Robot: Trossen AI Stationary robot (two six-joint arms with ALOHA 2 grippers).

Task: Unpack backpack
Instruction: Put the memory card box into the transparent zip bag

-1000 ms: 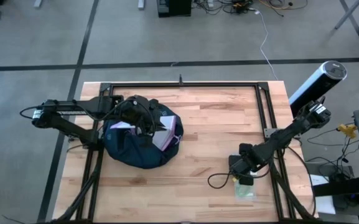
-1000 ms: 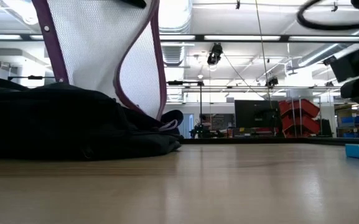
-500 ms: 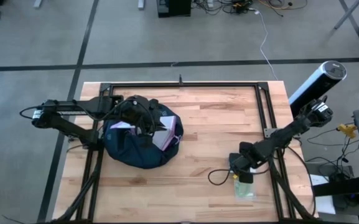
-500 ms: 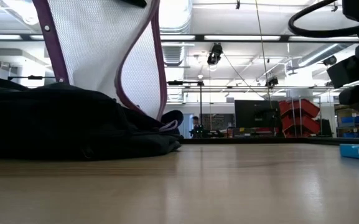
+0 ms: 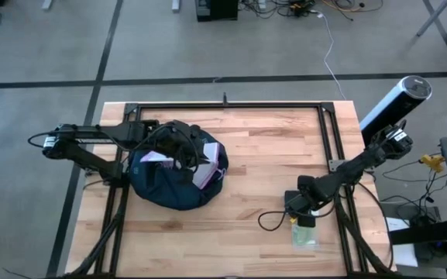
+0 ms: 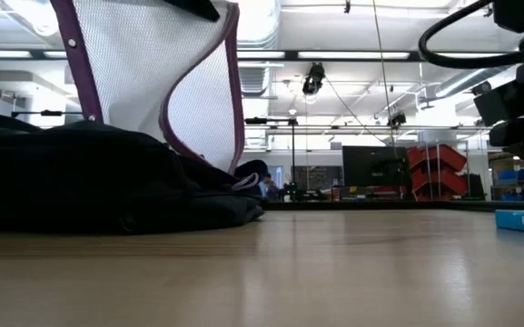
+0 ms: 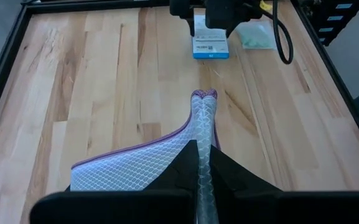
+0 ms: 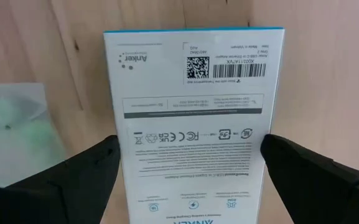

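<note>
The dark navy backpack (image 5: 173,182) lies at the centre left of the high view on the wooden worktop (image 5: 262,163). The left gripper (image 5: 186,157) sits above the backpack's opening, its fingers (image 7: 188,171) clenched on the purple-edged mesh pouch (image 7: 167,162), which stands lifted above the backpack in the low view (image 6: 166,82). At the lower right of the high view, the right gripper (image 5: 307,220) hovers over a white, blue-edged Anker box (image 8: 195,118), its fingers (image 8: 89,165) spread wide and released on either side. A clear bag with green contents (image 8: 14,124) lies just beside the box.
</note>
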